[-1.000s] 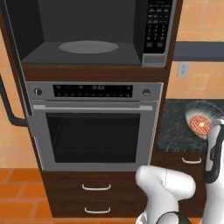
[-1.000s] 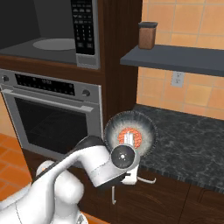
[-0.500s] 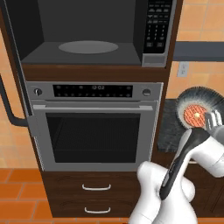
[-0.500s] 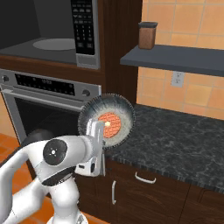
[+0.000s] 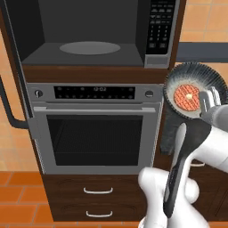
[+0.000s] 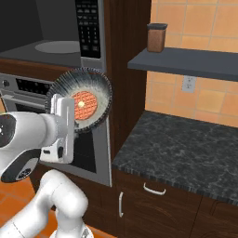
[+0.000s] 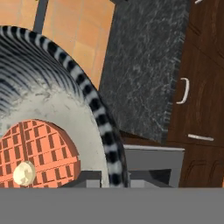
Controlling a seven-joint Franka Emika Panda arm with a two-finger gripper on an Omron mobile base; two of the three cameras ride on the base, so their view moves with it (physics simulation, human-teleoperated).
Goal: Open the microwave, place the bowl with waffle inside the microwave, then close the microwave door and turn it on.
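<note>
Gripper (image 6: 69,122) is clamped on the rim of the bowl (image 6: 95,88), holding it up in the air, tipped so its inside faces the cameras. Waffle (image 5: 186,96) sits inside with a pale dollop on it. Further back, at about 10 o'clock from the bowl in the left base view, the microwave (image 5: 93,33) cavity stands open, turntable (image 5: 90,47) bare. Oven (image 5: 95,127) sits right below it.

The microwave (image 5: 93,33) keypad is too blurred to read.
</note>
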